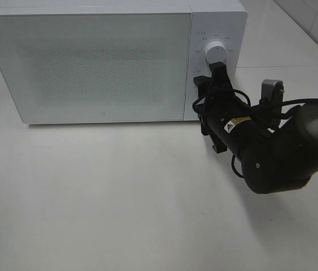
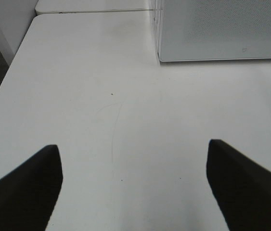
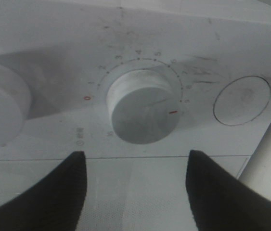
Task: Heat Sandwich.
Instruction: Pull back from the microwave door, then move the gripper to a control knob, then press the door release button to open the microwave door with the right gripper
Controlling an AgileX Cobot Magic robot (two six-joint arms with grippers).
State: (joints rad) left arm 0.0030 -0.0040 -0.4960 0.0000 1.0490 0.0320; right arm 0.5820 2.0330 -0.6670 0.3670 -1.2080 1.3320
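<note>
The sandwich is out of view. The white microwave (image 1: 91,56) stands at the back of the table with its door shut. My right gripper (image 1: 217,72) points at the control panel, just below the upper dial (image 1: 216,52). In the right wrist view the right gripper (image 3: 135,154) is open, its dark fingers (image 3: 63,192) apart in front of a round white dial (image 3: 145,106) without touching it. A second dial (image 3: 0,108) and a round button (image 3: 242,100) flank that dial. My left gripper (image 2: 133,144) hangs open over bare table, holding nothing.
The white table (image 1: 119,197) stretches in front of the microwave. In the left wrist view a front corner of the microwave (image 2: 222,29) shows, with the table's edge (image 2: 10,72) and dark floor beyond. The right arm's black body (image 1: 271,152) hangs over the table's right side.
</note>
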